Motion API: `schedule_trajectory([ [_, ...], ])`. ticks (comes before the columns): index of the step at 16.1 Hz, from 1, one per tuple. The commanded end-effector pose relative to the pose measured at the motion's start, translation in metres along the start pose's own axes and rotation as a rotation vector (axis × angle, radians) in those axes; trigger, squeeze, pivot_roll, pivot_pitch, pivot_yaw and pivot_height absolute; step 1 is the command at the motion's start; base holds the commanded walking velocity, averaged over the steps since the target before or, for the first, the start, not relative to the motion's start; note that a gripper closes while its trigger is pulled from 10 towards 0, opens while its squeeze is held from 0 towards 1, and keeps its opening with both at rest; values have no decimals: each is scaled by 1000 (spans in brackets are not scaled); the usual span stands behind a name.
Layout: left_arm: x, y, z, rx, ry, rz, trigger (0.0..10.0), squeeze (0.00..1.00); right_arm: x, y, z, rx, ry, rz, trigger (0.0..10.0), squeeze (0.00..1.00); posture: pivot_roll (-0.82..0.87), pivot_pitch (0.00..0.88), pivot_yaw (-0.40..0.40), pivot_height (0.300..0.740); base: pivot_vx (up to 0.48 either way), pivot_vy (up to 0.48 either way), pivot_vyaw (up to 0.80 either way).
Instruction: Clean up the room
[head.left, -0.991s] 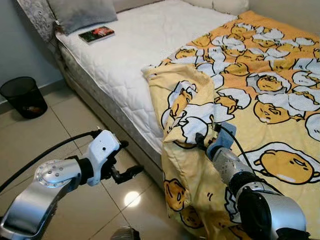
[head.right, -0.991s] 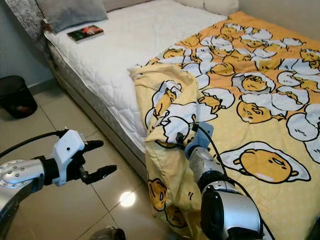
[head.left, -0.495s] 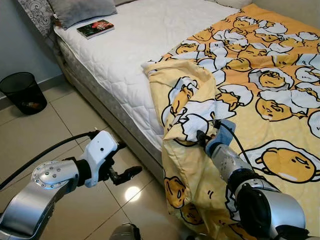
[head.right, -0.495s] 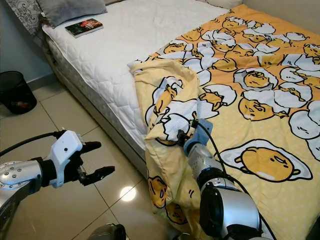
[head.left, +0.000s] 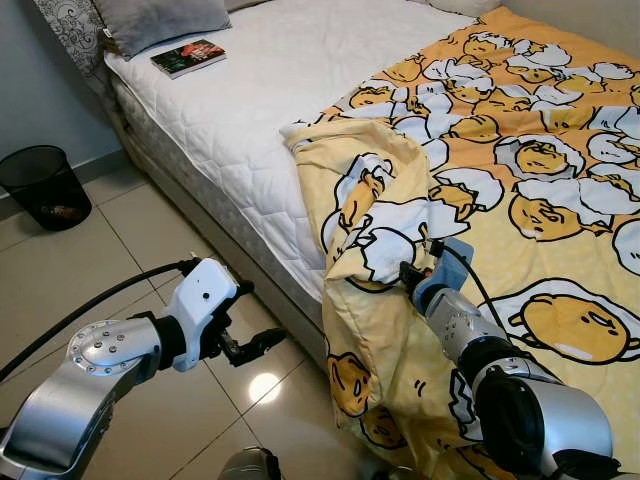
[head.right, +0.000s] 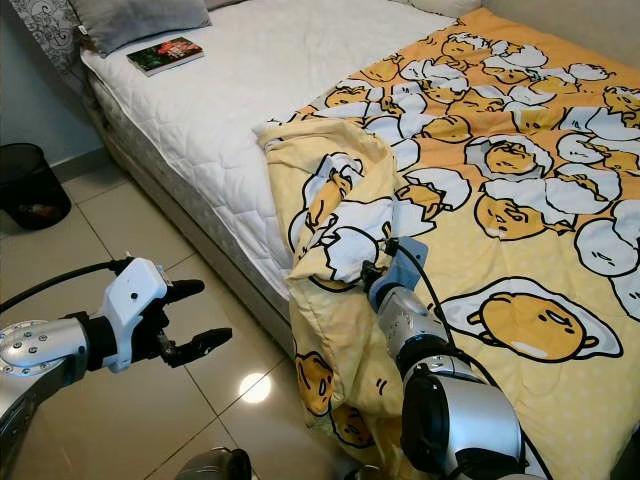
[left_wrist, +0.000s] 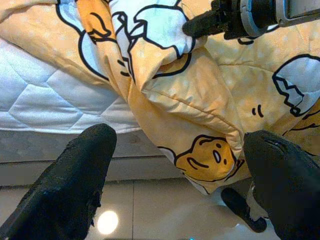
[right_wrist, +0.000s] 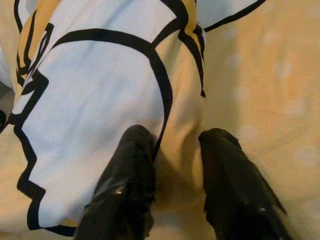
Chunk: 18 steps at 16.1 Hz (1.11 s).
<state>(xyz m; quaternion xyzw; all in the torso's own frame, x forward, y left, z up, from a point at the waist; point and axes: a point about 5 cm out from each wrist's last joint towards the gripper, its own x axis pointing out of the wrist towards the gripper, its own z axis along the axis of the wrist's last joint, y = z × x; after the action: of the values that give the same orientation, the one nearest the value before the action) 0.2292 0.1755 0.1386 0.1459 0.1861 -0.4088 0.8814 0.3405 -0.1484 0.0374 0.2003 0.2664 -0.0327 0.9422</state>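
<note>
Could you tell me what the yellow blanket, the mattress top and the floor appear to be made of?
Yellow blanket: soft printed fabric, matte; it folds and bunches where the right pincer pinches it. Mattress top: white quilted textile, judging by its stitched diamond pattern. Floor: glossy tile, probably ceramic, with grout lines and a bright reflected light spot. The left pincer hangs open above the floor.

The soft yellow-orange fabric blanket (head.left: 500, 150) carries a repeated print of white egg shapes with orange-yellow yolk figures outlined in black, and it lies on a white quilted mattress (head.left: 270, 90) stitched in a diamond pattern. A plain grey pillow (head.left: 160, 20) sits by a book with a dark red-and-green cover (head.left: 188, 57). Below, the glossy floor tiles (head.left: 90, 270) are pale beige, and a black mesh waste bin (head.left: 45, 187) stands on them.
</note>
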Motion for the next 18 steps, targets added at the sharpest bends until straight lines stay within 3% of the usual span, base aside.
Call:
schedule_trajectory([
  [1,2,0,1,15,-4,1,10000,427,0,2,2,-45,14,20,0,0,145,65,-9,740,0,0,0],
  [4,3,1,-1,14,-8,12,10000,424,1,4,6,-68,7,32,0,0,131,41,-10,740,0,0,0],
  [7,2,5,-4,3,-12,48,10000,416,2,16,17,-205,-9,119,0,0,112,0,-11,740,0,0,0],
  [9,-2,7,-10,-2,-3,63,10000,424,2,31,26,-320,-13,220,0,0,98,0,-7,740,0,0,0],
  [12,-7,9,-17,-9,16,87,10000,424,0,69,35,-441,-20,429,0,0,85,0,6,740,0,0,0],
  [13,-8,13,-19,-6,19,103,10000,424,-11,120,40,-497,-31,701,0,0,79,0,12,740,0,0,0],
  [14,-9,16,-17,-2,16,111,10000,424,-19,145,42,-482,-40,838,0,0,82,0,12,740,0,0,0],
  [16,-8,18,-16,2,11,112,10000,416,-29,167,44,-436,-44,967,0,0,83,0,14,740,0,0,0],
  [17,-5,17,-13,4,-1,95,10000,420,-53,206,45,-384,-59,1216,0,0,81,0,16,740,0,0,0],
  [18,-2,14,-12,3,-9,82,10000,424,-79,232,46,-309,-60,1432,0,0,80,0,14,740,0,0,0],
])
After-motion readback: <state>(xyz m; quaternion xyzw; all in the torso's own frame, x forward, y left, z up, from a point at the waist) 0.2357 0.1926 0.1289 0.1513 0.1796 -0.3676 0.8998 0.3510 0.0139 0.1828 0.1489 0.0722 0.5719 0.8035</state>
